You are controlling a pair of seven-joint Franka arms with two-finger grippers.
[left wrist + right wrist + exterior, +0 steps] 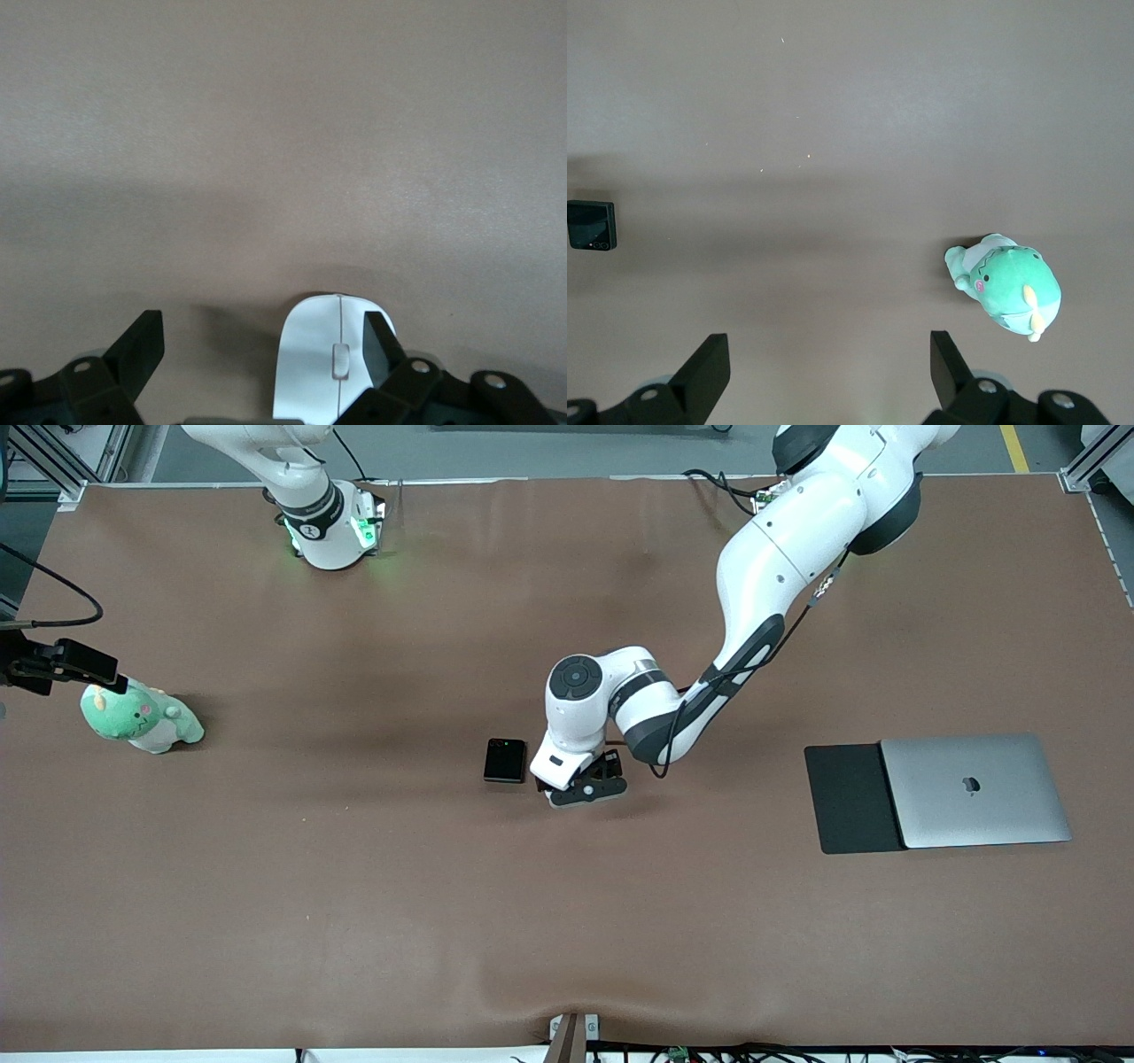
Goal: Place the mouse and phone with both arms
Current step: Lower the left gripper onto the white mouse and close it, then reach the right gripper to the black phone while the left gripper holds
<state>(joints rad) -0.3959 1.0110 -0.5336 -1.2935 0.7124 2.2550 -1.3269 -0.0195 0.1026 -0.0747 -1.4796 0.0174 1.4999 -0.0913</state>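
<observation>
Silver laptop [974, 790] bears an apple logo; both grippers' jaws are spread, left over mouse [321, 359].

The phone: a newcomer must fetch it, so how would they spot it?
Start at the brown table and find the left arm's open hand low at mid-table. Beside it, toward the right arm's end, lies the small black nearly square slab phone, far smaller than the flat black mat.

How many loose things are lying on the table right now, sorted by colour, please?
Black: 2, the phone and the mat
White: 1, the mouse, under the left arm's open claw
Silver: 1, the closed laptop
Green: 1, the plush toy
Total: 5
</observation>
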